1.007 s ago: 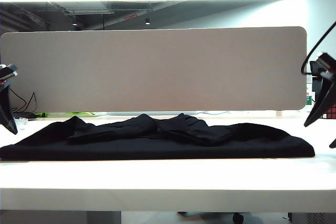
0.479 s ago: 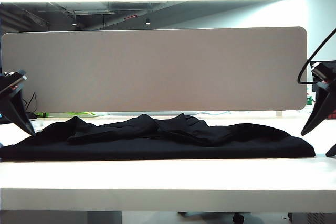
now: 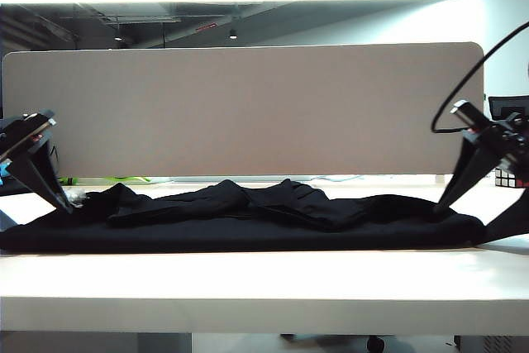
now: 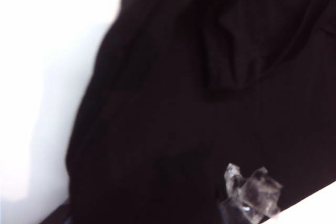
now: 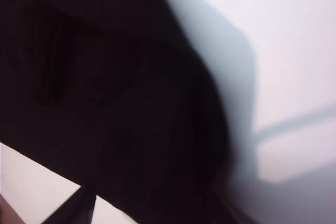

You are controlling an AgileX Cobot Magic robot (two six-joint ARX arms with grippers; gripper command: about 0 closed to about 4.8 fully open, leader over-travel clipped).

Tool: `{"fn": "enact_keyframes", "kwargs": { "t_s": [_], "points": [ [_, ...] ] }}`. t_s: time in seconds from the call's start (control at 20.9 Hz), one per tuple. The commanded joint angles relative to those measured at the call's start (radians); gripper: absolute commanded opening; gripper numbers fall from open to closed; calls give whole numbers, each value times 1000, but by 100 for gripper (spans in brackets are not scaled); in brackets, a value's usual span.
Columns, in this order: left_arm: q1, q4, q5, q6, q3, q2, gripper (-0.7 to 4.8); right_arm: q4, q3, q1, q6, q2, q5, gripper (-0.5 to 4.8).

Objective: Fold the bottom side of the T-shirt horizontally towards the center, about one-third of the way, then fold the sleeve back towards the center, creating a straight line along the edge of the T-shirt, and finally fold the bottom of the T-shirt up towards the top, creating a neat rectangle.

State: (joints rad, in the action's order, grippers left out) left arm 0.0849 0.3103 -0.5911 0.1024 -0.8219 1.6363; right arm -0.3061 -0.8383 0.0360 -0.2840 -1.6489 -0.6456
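1. Two grippers flank the T-shirt (image 3: pixel 248 217), which we see lying as a long, rumpled black band across the white table (image 3: pixel 264 279), before the grey partition (image 3: pixel 248 109).
2. We find the left gripper (image 3: pixel 37 196) at the shirt's left end, jaws spread apart, one fingertip (image 3: pixel 64 204) just at the cloth; nothing is held.
3. We find the right gripper (image 3: pixel 467 221) at the shirt's right end, jaws likewise spread wide, straddling the cloth edge.
4. We note, in the left wrist view, black fabric (image 4: pixel 210 103) filling the frame; a crumpled clear scrap (image 4: pixel 251 190) is stuck to the gripper's fingertip.
5. We see dark cloth (image 5: pixel 105 103) against pale table in the blurred right wrist view.
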Motion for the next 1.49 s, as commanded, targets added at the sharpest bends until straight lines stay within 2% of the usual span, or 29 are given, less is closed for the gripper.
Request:
{"fn": "enact_keyframes", "kwargs": {
  "t_s": [0.05,0.19,0.24,0.34,0.43,0.48,0.58,0.82,0.96,1.15,1.29,1.49],
  "points": [
    [-27,94,49,3,21,24,305,-6,3,-16,-8,-16,39,270],
    [-42,93,53,1,21,24,299,-3,3,-17,-8,-18,43,258],
    [-49,92,54,2,21,24,280,-2,3,-17,-8,-18,45,247],
    [-61,84,56,3,21,24,169,3,3,-17,-8,-18,45,168],
    [-61,76,55,3,21,24,114,11,3,-18,-7,-18,45,91],
    [-61,68,56,3,21,24,61,22,3,-18,-6,-18,45,18],
    [-60,64,51,3,21,24,1,26,3,-18,-3,-18,42,-6],
    [-57,226,49,-19,22,-35,-5,-82,5,-20,32,42,15,-6],
    [-52,347,92,-38,40,-203,-5,-183,5,-21,51,212,19,-6],
    [-52,422,105,-31,47,-451,-5,-270,5,-21,40,480,56,-6],
    [-51,349,118,49,45,-577,-5,-242,0,-21,2,589,89,-6],
    [-50,168,117,121,32,-578,-5,-113,-3,-21,-63,571,64,-6]
  ]
}}
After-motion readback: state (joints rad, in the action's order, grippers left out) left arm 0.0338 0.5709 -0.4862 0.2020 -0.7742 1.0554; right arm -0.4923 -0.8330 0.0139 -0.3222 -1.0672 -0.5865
